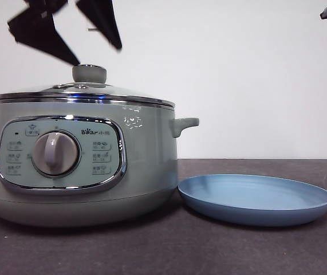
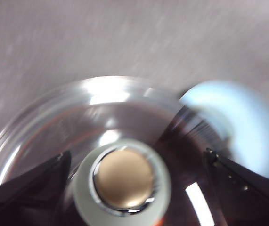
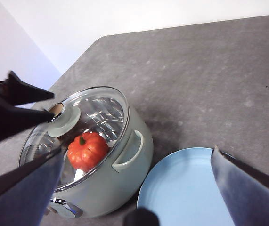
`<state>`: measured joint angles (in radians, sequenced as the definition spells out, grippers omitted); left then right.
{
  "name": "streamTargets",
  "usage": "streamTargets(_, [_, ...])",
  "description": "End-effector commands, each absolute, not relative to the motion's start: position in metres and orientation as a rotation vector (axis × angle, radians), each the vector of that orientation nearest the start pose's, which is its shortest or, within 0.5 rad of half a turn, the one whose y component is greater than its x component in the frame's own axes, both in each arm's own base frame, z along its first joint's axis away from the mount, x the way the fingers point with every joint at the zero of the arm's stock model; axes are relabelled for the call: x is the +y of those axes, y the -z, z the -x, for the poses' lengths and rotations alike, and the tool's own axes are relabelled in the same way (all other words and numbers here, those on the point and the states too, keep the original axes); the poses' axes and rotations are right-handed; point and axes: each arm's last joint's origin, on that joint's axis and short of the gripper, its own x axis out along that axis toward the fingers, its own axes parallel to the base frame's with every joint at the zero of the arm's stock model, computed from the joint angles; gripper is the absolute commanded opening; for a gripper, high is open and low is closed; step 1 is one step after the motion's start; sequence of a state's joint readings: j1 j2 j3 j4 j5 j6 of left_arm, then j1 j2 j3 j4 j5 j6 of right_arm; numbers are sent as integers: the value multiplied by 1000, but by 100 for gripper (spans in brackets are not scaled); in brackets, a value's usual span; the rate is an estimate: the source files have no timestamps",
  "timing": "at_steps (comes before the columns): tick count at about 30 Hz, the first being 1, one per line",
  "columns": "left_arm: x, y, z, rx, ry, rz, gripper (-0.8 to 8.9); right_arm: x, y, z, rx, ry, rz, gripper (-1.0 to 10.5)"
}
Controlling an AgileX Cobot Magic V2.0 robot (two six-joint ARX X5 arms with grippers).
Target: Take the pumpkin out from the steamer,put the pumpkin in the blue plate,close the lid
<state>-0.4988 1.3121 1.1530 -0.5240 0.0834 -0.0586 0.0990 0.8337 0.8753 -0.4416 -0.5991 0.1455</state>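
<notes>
Hovering over the lid (image 1: 80, 91) knob with jaws spread, the left gripper (image 1: 77, 34) is lined up to lift it, since the pumpkin (image 3: 87, 150) sits sealed inside the steamer (image 1: 146, 166). The right gripper (image 3: 134, 188) (jaws also spread) waits high above the blue plate (image 1: 255, 200) on the tabletop (image 1: 266, 252).

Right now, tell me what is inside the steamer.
Through the glass lid the pumpkin shows inside the steamer. The pot's floor under it is hidden.
</notes>
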Motion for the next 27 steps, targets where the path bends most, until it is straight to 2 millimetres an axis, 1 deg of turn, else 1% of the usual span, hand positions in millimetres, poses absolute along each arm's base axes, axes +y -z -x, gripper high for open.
streamTargets(1, [-141,-309,-248,719,531,-149,471,33,-335,-167,439,-658,-239,536])
streamTargets(6, [-143,-300,-252,770,529,-163,463,33,-335,-167,439,-658,-240,536])
streamTargets(7, [-143,-298,-252,780,528,-166,438,33,-335,-167,439,-658,-240,536])
streamTargets(9, [-143,-297,-251,794,529,-178,283,33,-335,-167,439,-658,-240,536])
streamTargets(11, [-143,-297,-251,796,536,-198,78,33,-335,-167,439,-658,-240,535])
streamTargets(12, [-143,-297,-251,795,538,-200,-1,33,-335,-167,439,-658,-240,535])
streamTargets(21, [-143,-301,-251,750,548,-206,-8,33,-335,-167,436,-660,-239,536])
streamTargets(24, [-140,-309,-248,705,544,-196,-8,33,-335,-167,431,-661,-238,535])
streamTargets(27, [-136,-323,-243,640,525,-188,-8,34,-336,-169,421,-671,-235,535])
